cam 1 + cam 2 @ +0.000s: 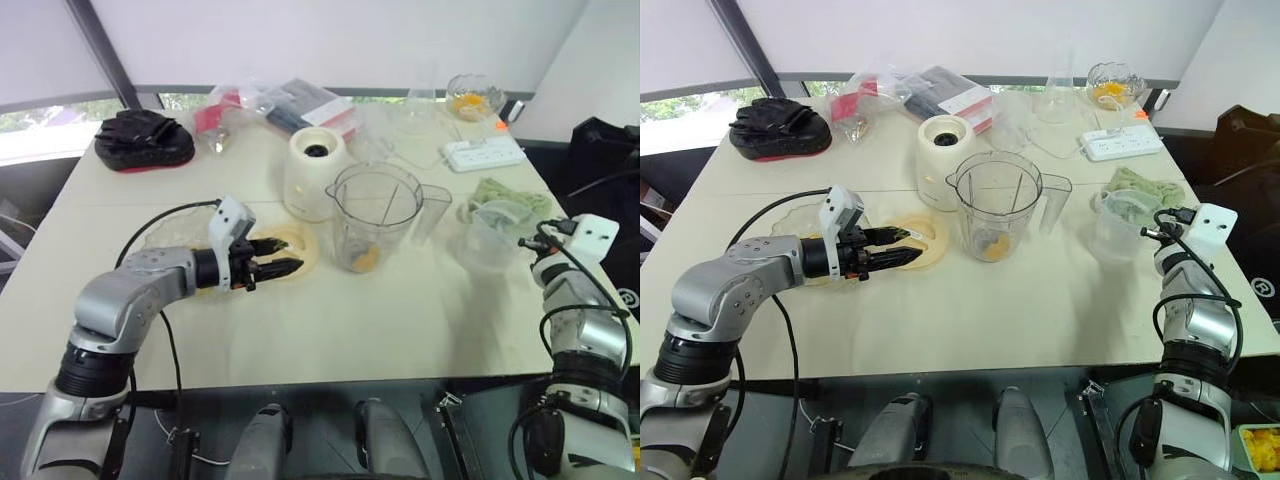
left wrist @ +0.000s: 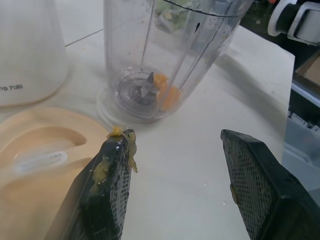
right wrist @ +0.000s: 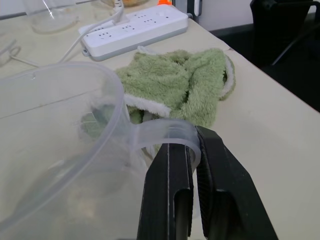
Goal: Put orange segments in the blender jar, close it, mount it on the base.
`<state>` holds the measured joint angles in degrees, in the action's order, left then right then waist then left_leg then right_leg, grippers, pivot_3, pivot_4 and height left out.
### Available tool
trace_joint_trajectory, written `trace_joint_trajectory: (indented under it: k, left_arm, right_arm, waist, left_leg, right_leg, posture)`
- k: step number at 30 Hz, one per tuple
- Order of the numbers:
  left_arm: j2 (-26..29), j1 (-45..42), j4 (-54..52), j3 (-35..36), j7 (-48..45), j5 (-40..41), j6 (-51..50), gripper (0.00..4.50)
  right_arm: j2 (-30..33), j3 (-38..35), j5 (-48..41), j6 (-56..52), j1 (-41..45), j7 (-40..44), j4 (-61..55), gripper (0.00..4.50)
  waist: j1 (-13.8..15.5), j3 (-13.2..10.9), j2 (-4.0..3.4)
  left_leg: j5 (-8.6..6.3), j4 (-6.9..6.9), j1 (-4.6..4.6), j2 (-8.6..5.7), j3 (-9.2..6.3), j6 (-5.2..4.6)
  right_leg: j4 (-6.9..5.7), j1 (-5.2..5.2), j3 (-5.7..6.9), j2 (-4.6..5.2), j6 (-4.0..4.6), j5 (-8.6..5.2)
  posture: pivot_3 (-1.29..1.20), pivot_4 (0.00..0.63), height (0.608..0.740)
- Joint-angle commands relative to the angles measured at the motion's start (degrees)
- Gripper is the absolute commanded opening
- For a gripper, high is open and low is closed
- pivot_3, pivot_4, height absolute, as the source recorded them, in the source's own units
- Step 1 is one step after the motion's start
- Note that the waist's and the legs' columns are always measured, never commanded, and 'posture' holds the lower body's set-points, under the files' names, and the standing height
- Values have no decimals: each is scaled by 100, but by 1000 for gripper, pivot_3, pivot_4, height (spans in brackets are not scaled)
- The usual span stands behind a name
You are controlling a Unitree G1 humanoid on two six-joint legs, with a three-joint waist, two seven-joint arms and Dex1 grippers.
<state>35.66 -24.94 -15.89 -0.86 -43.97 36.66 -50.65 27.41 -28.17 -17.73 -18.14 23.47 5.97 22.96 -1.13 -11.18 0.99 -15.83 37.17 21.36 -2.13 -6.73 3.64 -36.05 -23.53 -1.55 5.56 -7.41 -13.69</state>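
The left gripper (image 2: 177, 185) stands open and empty by the lid (image 1: 300, 252), segments (image 2: 167, 95) already in the blender jar (image 1: 375, 215); the right gripper (image 3: 195, 160) pinches the frosted cup's handle (image 3: 165, 132), probably to clear it.

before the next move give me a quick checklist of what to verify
1. Orange segments in the blender jar: ok, some lie by the blade.
2. Jar closed: not ok, the lid lies flat on the table.
3. Jar mounted on the base: not ok, it stands beside it.
4. Left gripper free: ok, open, only pulp on its fingers.
5. Right gripper free: not ok, shut on the frosted cup's handle.
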Motion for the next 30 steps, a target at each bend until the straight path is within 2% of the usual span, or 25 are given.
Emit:
trace_joint_trajectory:
  k: [1, 7, 14, 22, 30]
  left_arm:
    - [23, -82, -52, 135, 22, -41, 118, 2834]
    - [-8, -116, 4, 112, 50, -52, 143, 2834]
    - [-91, -137, 63, 103, 52, -79, 166, 2834]
    - [-232, -130, 102, 69, 72, -134, 206, 2834]
    - [-279, -66, 69, 92, 102, -132, 219, 2834]
  right_arm:
    - [-63, -125, -158, -76, -58, -161, -753, 28]
    - [-73, -174, -436, -518, 60, -376, -1957, 28]
    - [202, 44, -670, -1365, 553, -387, -3242, 28]
    - [539, 413, -789, -2107, 1274, -242, -4035, 28]
    - [1015, 979, -320, -2059, 1169, 90, -4655, 28]
  waist:
    - [-5, -1, -3]
    - [-2, -13, -24]
    - [-6, -21, -37]
    - [9, -21, -36]
    - [20, -21, -36]
  left_leg:
    - [0, 0, 0, 0, 0, 0]
    - [0, -1, 6, 0, 1, 0]
    - [0, -4, 7, 0, 2, 0]
    - [0, -7, 14, 0, 1, -1]
    - [0, -9, 23, 0, 1, -1]
  right_leg:
    - [-1, 0, 0, 0, 0, 0]
    - [-1, -9, -1, 0, 0, 0]
    - [-2, -14, -1, 0, -1, 0]
    - [1, -18, 0, 0, 0, 0]
    - [2, -27, 0, 1, 0, 0]
  posture:
    - [0, 150, 740]
    - [0, 150, 740]
    - [0, 150, 740]
    - [0, 150, 740]
    - [0, 150, 740]
